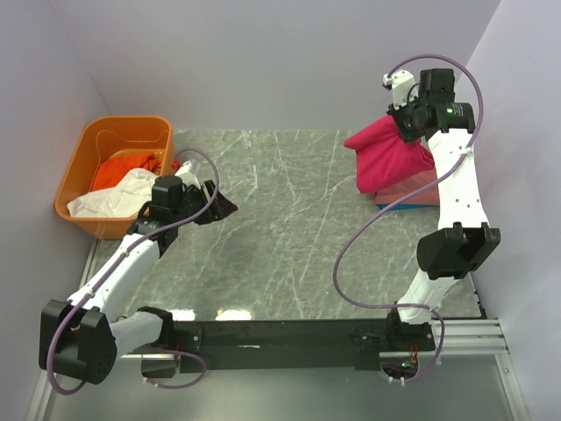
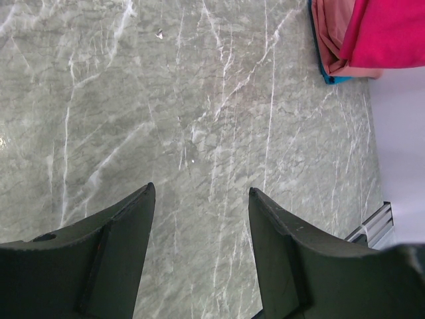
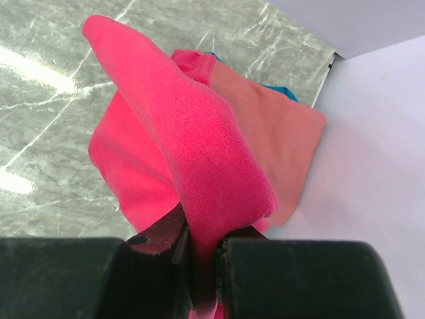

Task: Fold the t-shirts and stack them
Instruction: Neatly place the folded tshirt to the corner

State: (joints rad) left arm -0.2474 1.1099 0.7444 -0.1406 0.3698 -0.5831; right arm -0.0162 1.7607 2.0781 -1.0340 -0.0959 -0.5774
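While the right gripper [image 3: 202, 247] pinches the crimson-pink t-shirt [image 3: 199, 133] above the salmon-pink t-shirt [image 3: 285, 139], the left gripper [image 2: 200, 189] stands spread over the marble table [image 2: 199, 100].

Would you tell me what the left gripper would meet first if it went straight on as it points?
Probably the bare table, since the left gripper tilts down toward it; depth is unclear.
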